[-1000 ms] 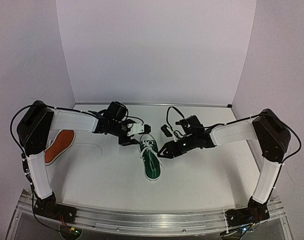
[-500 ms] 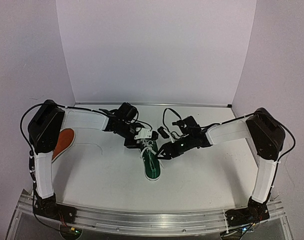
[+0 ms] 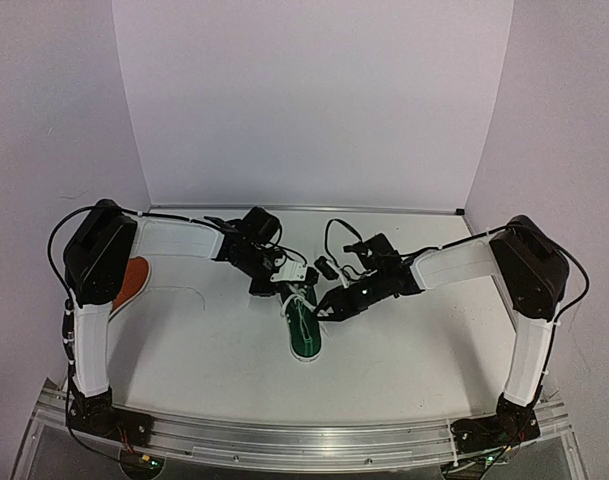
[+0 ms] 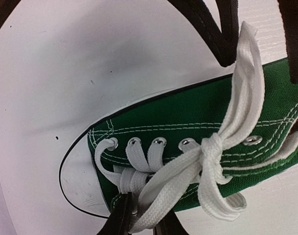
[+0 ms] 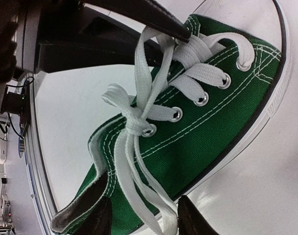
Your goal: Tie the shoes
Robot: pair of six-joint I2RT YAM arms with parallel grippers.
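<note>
Top external view: the green shoe (image 3: 305, 335) sits at the middle of the bench (image 3: 414, 350), its length running from the far edge toward the near edge. Both arms reach in over its far end. The orange shoe (image 3: 134, 278) lies near the left edge, well apart from the green one and partly hidden behind the left arm (image 3: 94, 262).

The wrist views show the green shoe up close. It has a white rubber rim, white stitching and metal eyelets (image 4: 158, 142). Its white lace (image 4: 244, 83) is threaded through the eyelets and drawn into a small knot (image 4: 212, 147) above the last laced rows. One short loop hangs out of the knot.

From the knot, one lace end rises between the fingers of the right gripper. It lies against one finger, with a strip of bench showing beside the other. Whether that gripper has the lace pinched cannot be told.

The other strands run from the knot back over the laced rows and pass between the fingers of the left gripper. Its dark tips stand on either side of the lace, just above the shoe's side. Whether those tips are clamped on the lace or only flank it also cannot be told.
</note>
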